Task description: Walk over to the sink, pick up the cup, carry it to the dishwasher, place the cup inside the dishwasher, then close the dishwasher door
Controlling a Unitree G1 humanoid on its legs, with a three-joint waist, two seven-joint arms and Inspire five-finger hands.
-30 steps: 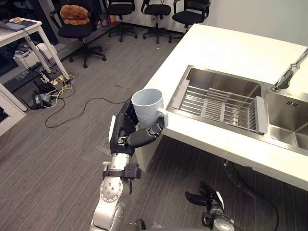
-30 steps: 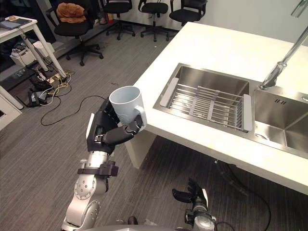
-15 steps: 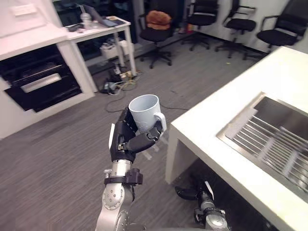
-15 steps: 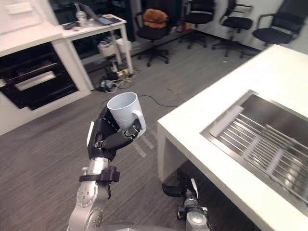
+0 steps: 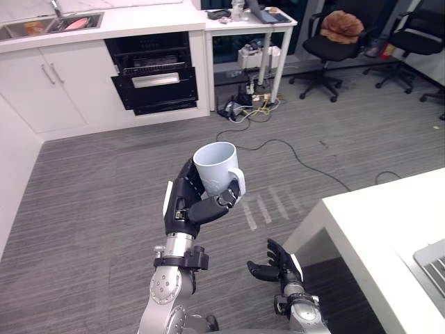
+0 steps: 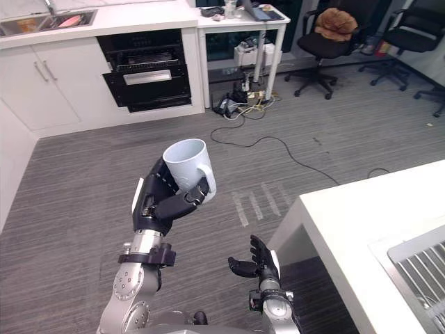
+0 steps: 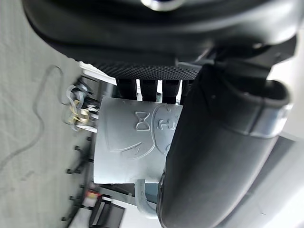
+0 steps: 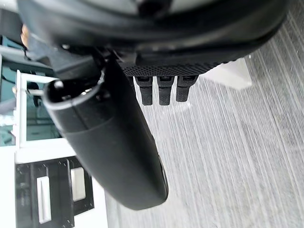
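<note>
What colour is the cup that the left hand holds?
The cup in the left hand is light blue; the left eye view shows it best.

No word, number or sign can be read; the cup (image 7: 124, 142) carries raised marks on its wall, a bow-tie shape and curved lines, not legible as letters; the left hand (image 7: 213, 156) hides part of them.

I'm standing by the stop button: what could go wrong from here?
1. The cup sits high in the left hand over the floor; if the grip slipped, it would likely fall.
2. A cable snakes across the floor near the way to the black appliance; a foot might catch it.
3. The open right hand hangs close to the counter corner and could clip it.
</note>
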